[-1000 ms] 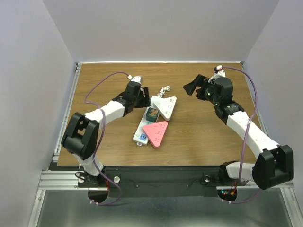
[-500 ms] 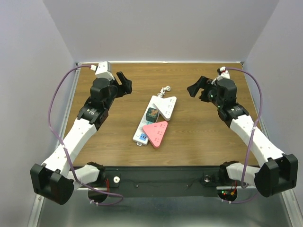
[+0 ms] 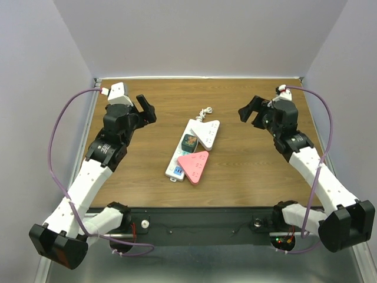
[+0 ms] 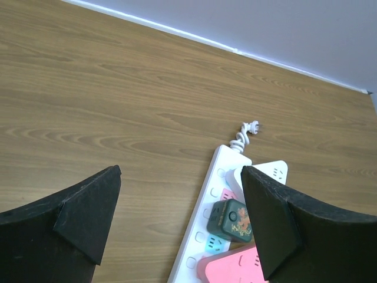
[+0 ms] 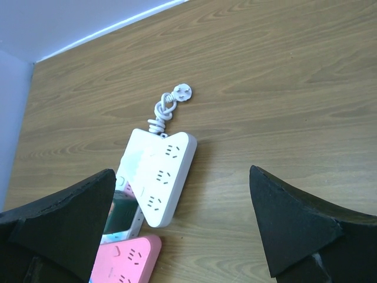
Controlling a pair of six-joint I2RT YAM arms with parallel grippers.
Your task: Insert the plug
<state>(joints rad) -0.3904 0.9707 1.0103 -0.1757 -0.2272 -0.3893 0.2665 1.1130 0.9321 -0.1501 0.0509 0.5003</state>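
A dark green cube plug (image 3: 189, 141) sits on top of a long white power strip (image 3: 175, 162) at mid-table; the left wrist view shows the plug (image 4: 231, 219) upright on the strip (image 4: 203, 236). My left gripper (image 3: 146, 108) hovers open well to the left of and behind it, with nothing between its fingers (image 4: 88, 206). Off to the right and above the table, my right gripper (image 3: 250, 112) is also open and empty, apart from everything. In the right wrist view the plug (image 5: 121, 213) peeks out beside the left finger.
A white triangular power strip (image 3: 207, 132) lies across the long strip's far end, a pink triangular one (image 3: 195, 166) across its near end. A coiled white cord with a small plug head (image 3: 204, 111) lies behind them. Walls enclose the table on three sides.
My left arm has pulled away from the green plug, swinging back to the left and opening its jaws. The right gripper has drifted slightly right and stayed open.
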